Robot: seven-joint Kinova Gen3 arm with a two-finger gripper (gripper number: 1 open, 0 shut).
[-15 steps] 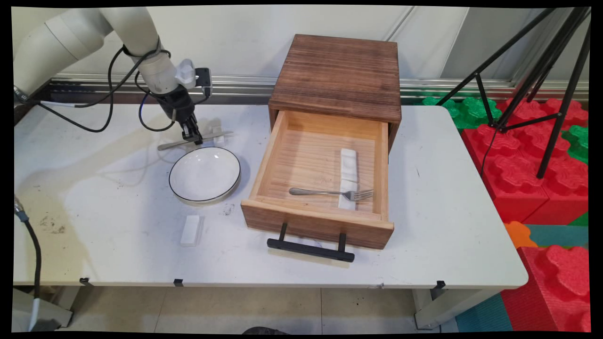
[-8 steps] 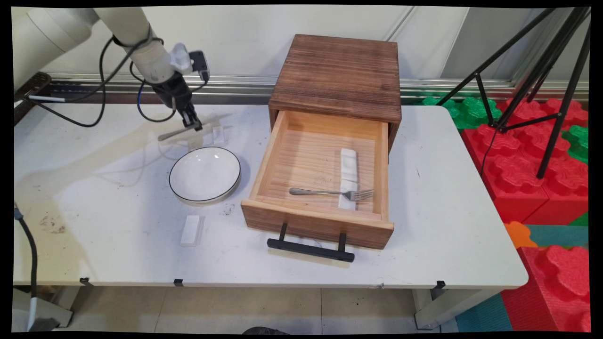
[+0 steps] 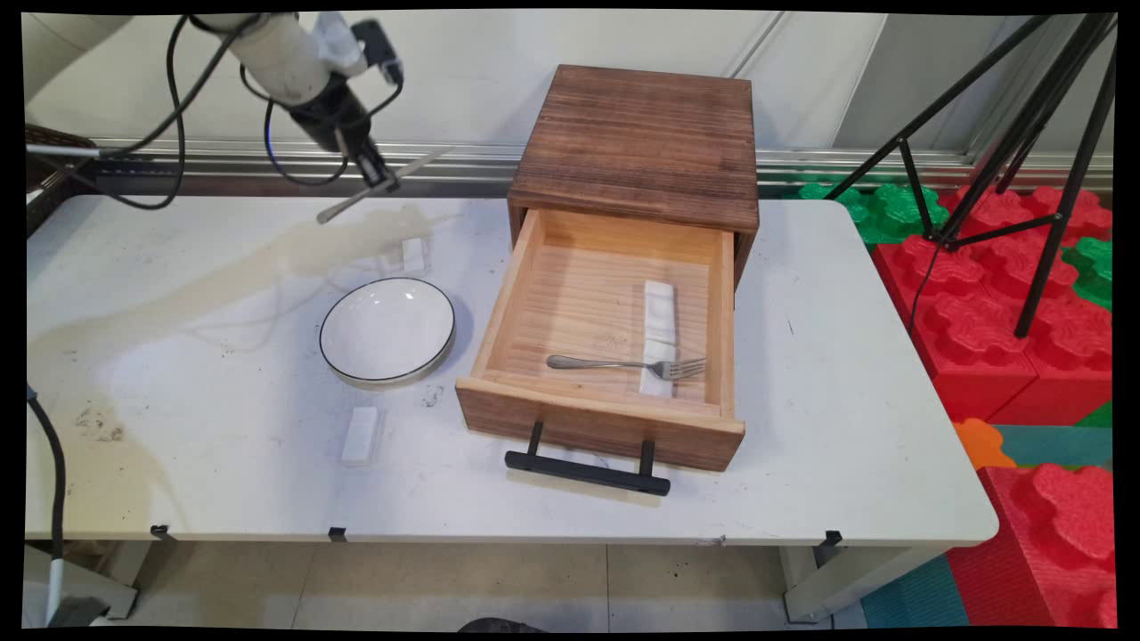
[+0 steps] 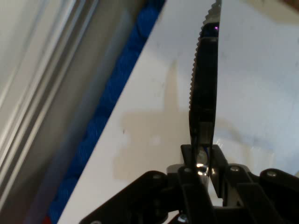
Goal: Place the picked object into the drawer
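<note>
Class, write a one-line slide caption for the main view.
Gripper holds a table knife above the white table, beside a plate and open wooden drawer containing a fork.

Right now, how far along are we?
Done: the drawer stands open, with a fork lying inside. In hand: the gripper is shut on a knife, held in the air above the table. Left: the knife is not yet set down anywhere; the plate is bare.
</note>
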